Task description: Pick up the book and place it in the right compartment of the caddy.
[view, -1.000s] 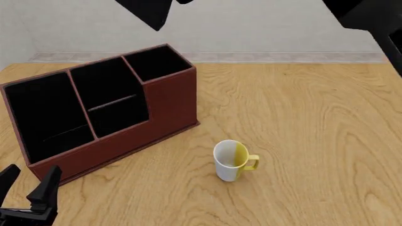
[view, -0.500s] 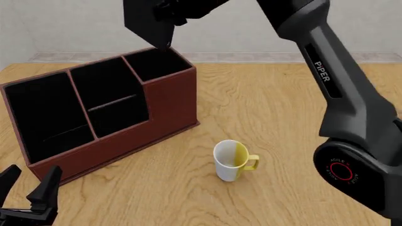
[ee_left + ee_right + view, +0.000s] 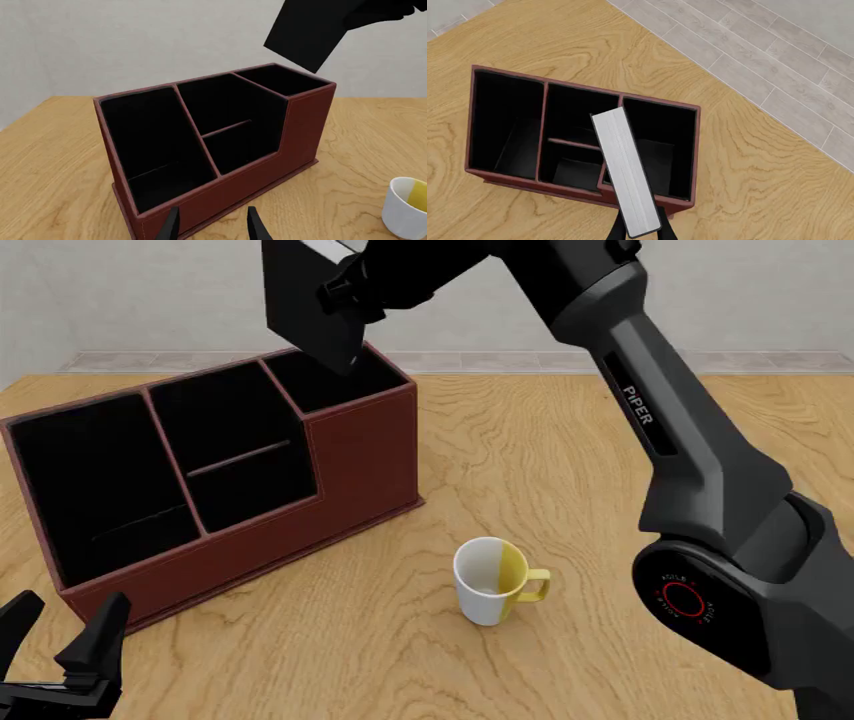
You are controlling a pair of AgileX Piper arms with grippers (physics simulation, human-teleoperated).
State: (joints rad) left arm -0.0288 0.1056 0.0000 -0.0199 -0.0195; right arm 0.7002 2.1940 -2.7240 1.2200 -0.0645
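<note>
Wooden table (image 3: 601,440), right fingers (image 3: 639,231) clamping book (image 3: 310,305) tilted above caddy's (image 3: 360,465) right compartment (image 3: 331,375), left fingers (image 3: 60,635) spread, empty

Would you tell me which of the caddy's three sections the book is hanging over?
The right compartment, the smallest, square-mouthed one with the full-height front wall; the book hangs tilted above it.

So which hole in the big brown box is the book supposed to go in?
Find the reddish-brown caddy on the left of the wooden table. Look at its right end, under the black book that the right end effector holds. The right compartment is the smallest, square-mouthed well with a full-height front wall; its two neighbours are wider and low-fronted.
</note>
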